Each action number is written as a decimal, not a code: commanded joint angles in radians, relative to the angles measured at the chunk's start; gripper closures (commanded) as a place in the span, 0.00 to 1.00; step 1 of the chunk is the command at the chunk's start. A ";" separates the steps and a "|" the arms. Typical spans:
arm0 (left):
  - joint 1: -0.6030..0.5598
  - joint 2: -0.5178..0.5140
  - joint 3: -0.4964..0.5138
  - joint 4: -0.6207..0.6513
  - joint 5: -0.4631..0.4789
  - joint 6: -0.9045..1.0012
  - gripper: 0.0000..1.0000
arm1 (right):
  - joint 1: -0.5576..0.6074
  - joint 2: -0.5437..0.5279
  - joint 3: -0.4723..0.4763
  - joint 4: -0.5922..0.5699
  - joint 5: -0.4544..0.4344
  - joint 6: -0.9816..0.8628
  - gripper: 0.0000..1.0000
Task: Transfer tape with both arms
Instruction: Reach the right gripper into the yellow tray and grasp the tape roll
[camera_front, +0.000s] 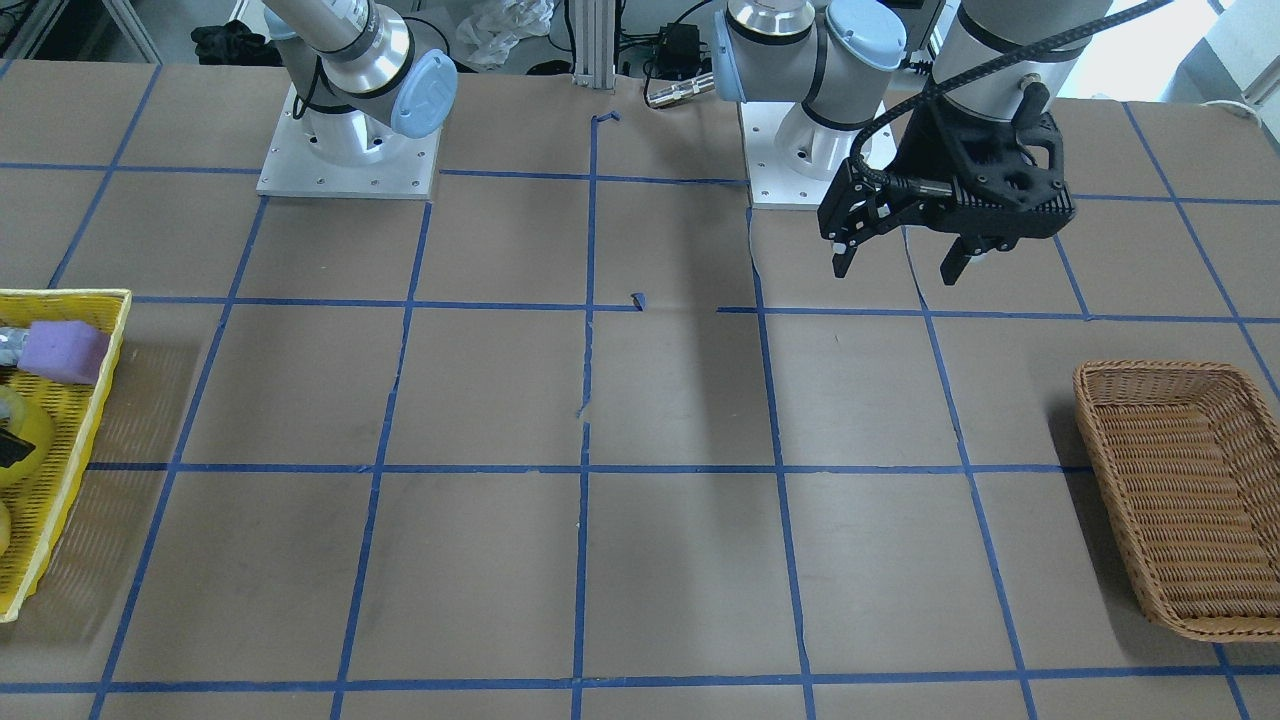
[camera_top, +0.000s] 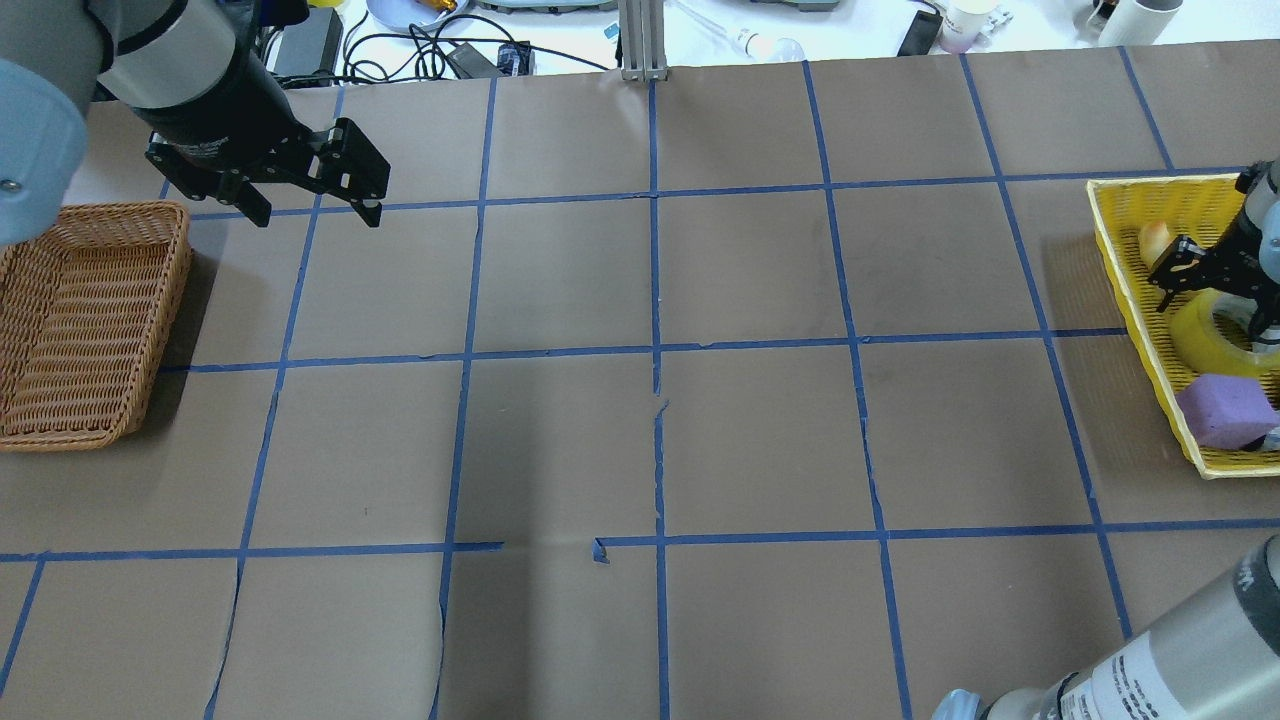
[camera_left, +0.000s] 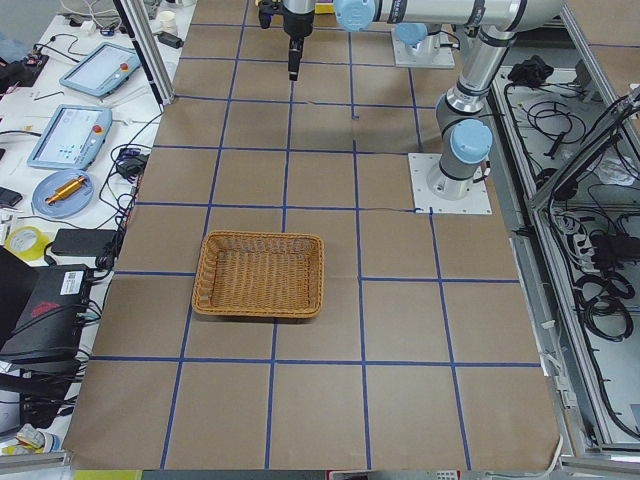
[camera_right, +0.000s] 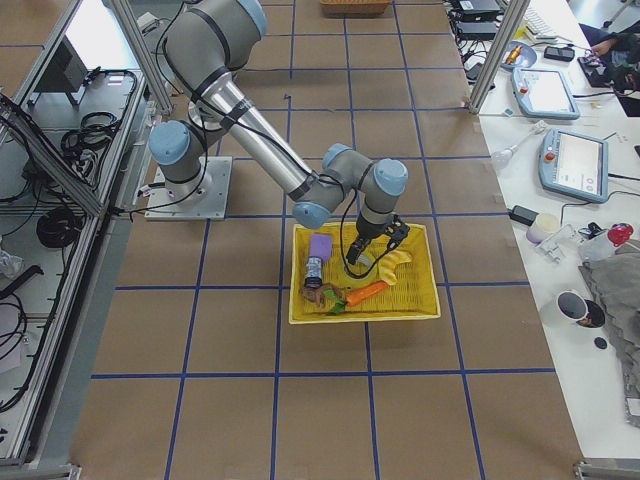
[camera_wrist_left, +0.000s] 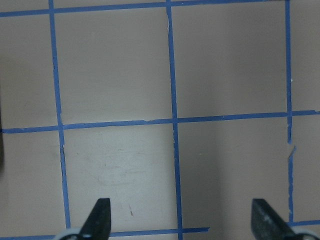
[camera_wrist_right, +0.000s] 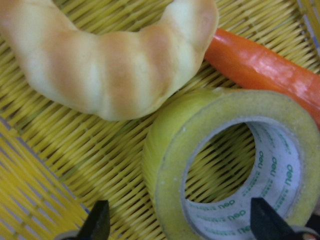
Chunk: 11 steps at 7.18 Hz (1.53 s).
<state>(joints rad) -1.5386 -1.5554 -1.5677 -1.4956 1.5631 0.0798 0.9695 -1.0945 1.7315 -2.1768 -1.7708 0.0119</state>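
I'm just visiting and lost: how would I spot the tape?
Look in the yellow tray at the table's end near the robot's right arm. Beside a purple sponge and a croissant lies the tape: a thick translucent yellow ring, the only thing there with a hole.

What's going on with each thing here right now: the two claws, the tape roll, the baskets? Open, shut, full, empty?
Left gripper: open, holding nothing, hovering above the table.
Right gripper: open, low over the tape, not gripping it.
Tape: lying loose in the yellow basket.
Yellow basket: holds the tape, a purple sponge, a croissant and a carrot.
Wicker basket: empty.
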 joint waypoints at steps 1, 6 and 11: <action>0.000 0.000 0.000 0.000 -0.002 0.000 0.00 | 0.000 0.011 0.005 -0.008 -0.010 0.002 0.36; 0.000 0.001 0.000 0.000 0.000 0.000 0.00 | 0.009 -0.091 -0.007 0.015 0.007 -0.001 1.00; 0.000 0.000 0.002 0.002 -0.005 0.000 0.00 | 0.370 -0.289 -0.012 0.216 0.093 0.295 1.00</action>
<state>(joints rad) -1.5386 -1.5553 -1.5674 -1.4943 1.5596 0.0798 1.1992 -1.3676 1.7201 -1.9970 -1.6845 0.1484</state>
